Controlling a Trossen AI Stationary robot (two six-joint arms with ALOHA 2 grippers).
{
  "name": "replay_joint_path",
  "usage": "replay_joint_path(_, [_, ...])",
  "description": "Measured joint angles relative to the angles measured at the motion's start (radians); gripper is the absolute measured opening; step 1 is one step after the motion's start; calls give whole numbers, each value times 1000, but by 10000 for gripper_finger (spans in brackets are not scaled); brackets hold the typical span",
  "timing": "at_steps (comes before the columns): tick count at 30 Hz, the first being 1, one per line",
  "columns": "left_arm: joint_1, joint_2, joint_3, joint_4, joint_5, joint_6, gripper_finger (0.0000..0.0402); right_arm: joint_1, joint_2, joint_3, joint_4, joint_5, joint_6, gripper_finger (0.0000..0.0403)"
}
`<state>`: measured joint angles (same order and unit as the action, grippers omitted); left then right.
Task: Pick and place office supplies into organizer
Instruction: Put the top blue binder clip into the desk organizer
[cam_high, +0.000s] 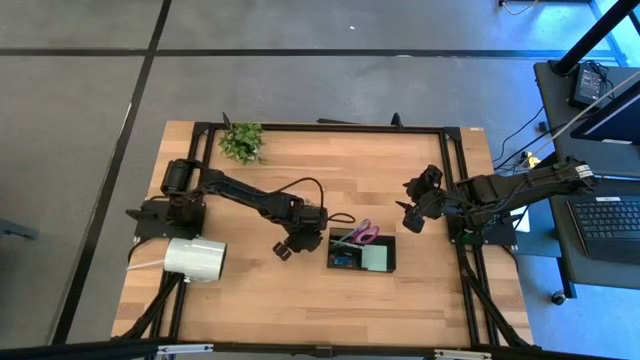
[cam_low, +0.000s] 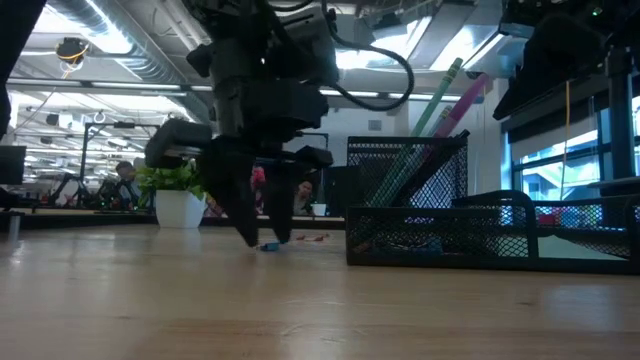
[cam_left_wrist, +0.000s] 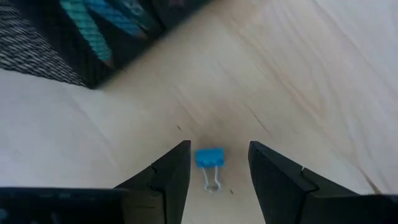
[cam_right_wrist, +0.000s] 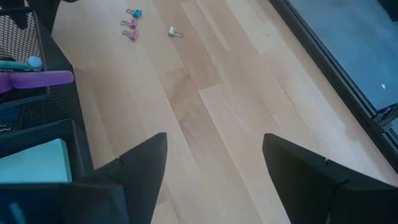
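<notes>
On the wooden table stood one black mesh organizer, and inside it lay one pair of purple-handled scissors, one pale green sticky-note pad and some blue and teal items too blurred to count. The left pincer was lowered just beside the organizer's left end, its two fingers standing open on either side of one small blue binder clip, which lay on the table between them without being squeezed; in the low view the same pincer had its tips down at the table surface with the blue clip at their foot. The right pincer hung above the table to the right of the organizer, its two fingers spread wide and holding nothing. Its wrist view showed four more loose clips farther off on the bare wood: one blue, two pink and one pale, silvery one. In the low view, a green pen or stick and the scissors' purple handle leaned up out of the organizer's taller compartment. One big white roll lay near the left arm's base, and one small green plant stood at the table's far edge.
</notes>
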<state>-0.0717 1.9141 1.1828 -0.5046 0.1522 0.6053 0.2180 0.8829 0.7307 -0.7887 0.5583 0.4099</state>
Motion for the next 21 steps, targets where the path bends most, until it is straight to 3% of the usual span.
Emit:
replay_joint_path(10, [1, 18, 2, -5, 3, -38, 155, 0, 0, 0, 0, 0, 0, 268])
replay_joint_path(21, [2, 18, 2, -22, 1, -64, 124, 0, 0, 0, 0, 0, 3, 268])
